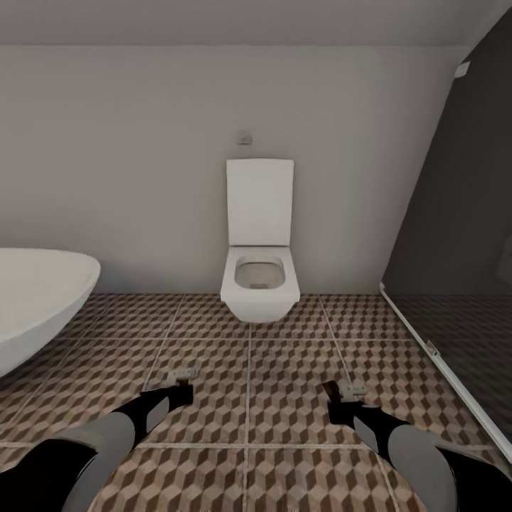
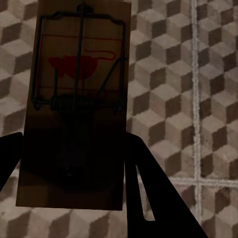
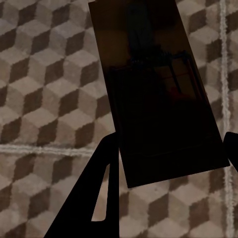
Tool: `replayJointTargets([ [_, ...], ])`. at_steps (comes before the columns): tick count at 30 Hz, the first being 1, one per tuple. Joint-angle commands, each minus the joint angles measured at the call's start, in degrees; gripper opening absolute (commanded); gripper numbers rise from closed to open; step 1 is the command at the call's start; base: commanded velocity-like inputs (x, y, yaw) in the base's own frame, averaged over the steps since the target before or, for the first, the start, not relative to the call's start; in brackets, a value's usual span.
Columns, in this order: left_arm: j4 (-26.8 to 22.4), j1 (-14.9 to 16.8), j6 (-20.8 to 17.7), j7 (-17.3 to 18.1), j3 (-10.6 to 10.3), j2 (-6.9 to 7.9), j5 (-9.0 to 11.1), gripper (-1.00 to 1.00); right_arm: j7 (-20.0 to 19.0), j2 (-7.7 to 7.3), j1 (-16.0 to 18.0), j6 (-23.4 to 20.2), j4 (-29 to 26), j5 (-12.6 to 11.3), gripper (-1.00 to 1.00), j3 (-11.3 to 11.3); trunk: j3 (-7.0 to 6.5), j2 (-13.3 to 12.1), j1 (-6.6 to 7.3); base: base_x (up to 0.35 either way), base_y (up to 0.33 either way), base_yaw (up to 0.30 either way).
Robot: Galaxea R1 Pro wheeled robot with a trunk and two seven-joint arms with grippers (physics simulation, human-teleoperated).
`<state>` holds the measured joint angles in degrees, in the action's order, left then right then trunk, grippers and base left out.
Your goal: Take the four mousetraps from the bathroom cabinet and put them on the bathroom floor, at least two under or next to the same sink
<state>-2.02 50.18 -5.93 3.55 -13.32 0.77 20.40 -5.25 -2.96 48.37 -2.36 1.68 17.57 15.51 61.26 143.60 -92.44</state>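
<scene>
We're in the bathroom, facing the back wall, cube-patterned bathroom floor [image 1: 249,427] spread out below. A white basin or tub rim [image 1: 35,299] curves in on the left, the toilet [image 1: 259,277] sits dead ahead, a dark glass shower panel [image 1: 455,235] closes off the right. Both arms reach forward and low, and both are loaded: the left gripper [image 1: 183,384] has its fingers [image 2: 148,198] clamped on a mousetrap [image 2: 74,109], spring and red mouse print plain in the left wrist view; the right gripper [image 1: 348,392] pinches a second mousetrap [image 3: 158,94], deep in shadow. This looks like the carry-and-place step. Next call: find the sink, get beside it, lower the traps flat onto the tiles, then release.
</scene>
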Motion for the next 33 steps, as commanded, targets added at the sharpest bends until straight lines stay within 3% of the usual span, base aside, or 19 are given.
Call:
replayJointTargets([
  [1, -0.1, 0.0, -0.3, 0.1, -0.5, 0.03, 0.4, -1.0, -0.1, -0.03, 0.1, -0.1, 0.1, 0.5, -1.0, 0.5, 0.15, 0.0, 0.01, 0.0, 0.0, 0.0],
  [33, -0.1, 0.0, -0.3, 0.1, -0.5, -0.03, 0.2, -1.0, -0.1, -0.02, 0.1, 0.0, 0.1, 0.4, -1.0, 0.6, 3.01, 0.0, 0.01, 0.0, 0.0, 0.0],
])
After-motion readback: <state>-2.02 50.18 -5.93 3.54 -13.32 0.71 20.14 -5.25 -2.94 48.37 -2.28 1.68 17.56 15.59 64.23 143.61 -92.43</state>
